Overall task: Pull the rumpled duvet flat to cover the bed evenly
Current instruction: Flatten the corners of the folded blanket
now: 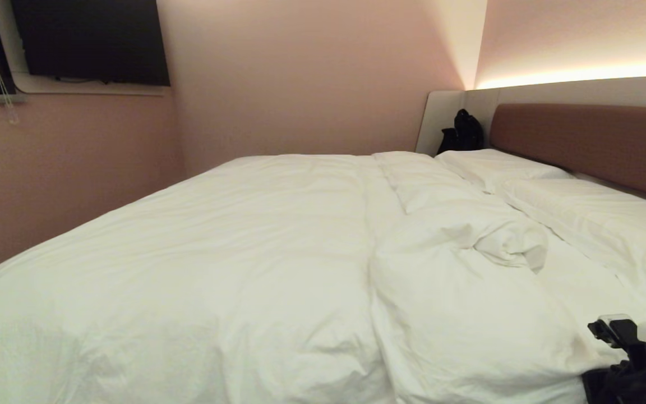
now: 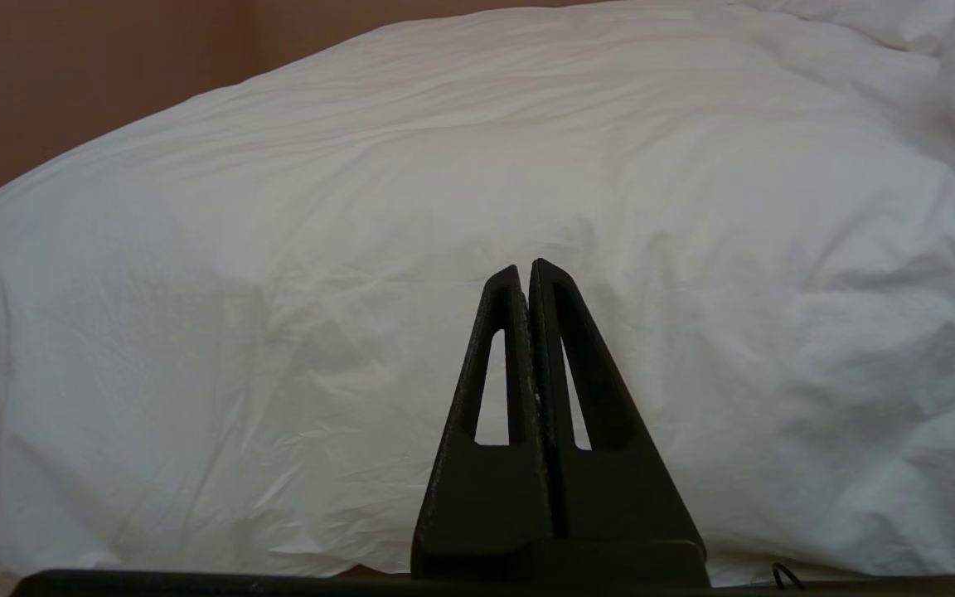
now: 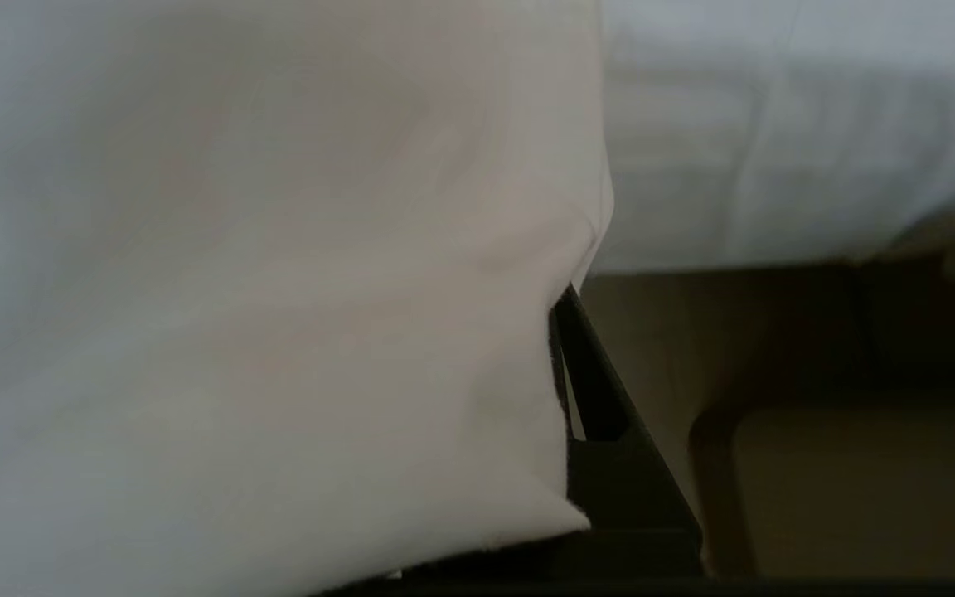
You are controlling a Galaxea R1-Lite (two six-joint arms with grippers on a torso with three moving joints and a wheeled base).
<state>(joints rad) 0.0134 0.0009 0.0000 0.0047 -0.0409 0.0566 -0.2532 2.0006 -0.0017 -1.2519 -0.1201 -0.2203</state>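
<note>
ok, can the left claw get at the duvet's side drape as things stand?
Probably yes. The left claw is shut and empty, pointing straight at the duvet where it hangs over the bed's side, with nothing between them. The right claw is shut on a duvet fold, so it's busy.

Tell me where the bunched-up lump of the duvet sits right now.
In the head view the bunched lump of the duvet lies right of the bed's middle, just short of the nearer pillow, up-left of the right tool.
</note>
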